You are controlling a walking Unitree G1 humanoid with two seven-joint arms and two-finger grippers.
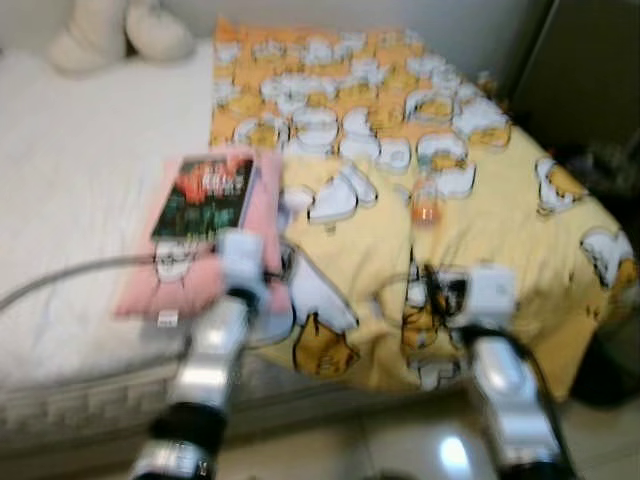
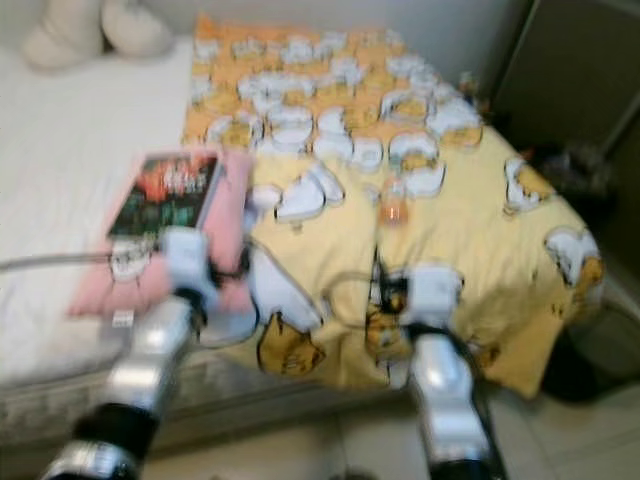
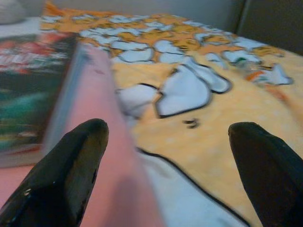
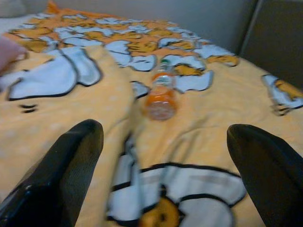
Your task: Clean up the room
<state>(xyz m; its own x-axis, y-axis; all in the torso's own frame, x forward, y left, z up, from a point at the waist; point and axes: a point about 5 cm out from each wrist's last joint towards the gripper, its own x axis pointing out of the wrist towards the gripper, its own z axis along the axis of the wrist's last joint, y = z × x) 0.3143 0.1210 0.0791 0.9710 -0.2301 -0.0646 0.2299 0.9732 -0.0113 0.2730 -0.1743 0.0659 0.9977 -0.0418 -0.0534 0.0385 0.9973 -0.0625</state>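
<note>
Your two hands over the bed's edge.
Left hand (image 3: 165, 156) open beside the book (image 1: 205, 195); right hand (image 4: 163, 161) open, empty, facing the bottle (image 4: 160, 97).

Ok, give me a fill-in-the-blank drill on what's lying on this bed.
1. The book lies on a ____ pillow.
2. The small bottle lying on the yellow blanket holds ____ liquid.
3. The right end effector, facing the bottle, has its fingers ____.
4. The left end effector points along the pillow's ____.

Missing: pink; orange; open; edge
</note>
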